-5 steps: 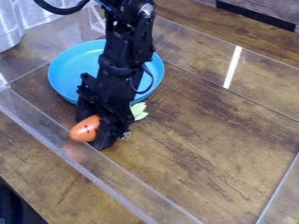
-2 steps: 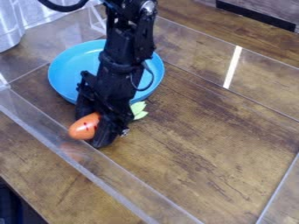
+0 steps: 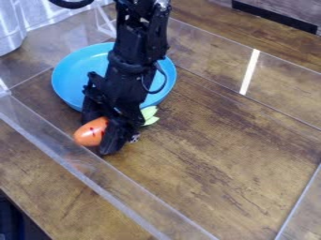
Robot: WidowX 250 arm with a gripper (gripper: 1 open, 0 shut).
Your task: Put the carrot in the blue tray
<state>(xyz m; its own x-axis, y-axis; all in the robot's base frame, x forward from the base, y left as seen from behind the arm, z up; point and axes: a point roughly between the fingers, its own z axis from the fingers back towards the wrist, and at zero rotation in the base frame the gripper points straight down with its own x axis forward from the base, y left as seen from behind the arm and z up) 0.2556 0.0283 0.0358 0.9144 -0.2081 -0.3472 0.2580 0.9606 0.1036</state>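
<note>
The orange carrot lies on the wooden table just in front of the blue tray, its light green top sticking out to the right of the gripper. My black gripper points steeply down over the carrot's middle and is shut on it. Most of the carrot's body is hidden behind the fingers; only the orange end at the left shows. The tray sits behind the gripper at the upper left, partly covered by the arm.
A clear plastic wall runs along the table's front and left, close to the carrot. A white curtain shows at the far left edge. Bare wooden table extends to the right.
</note>
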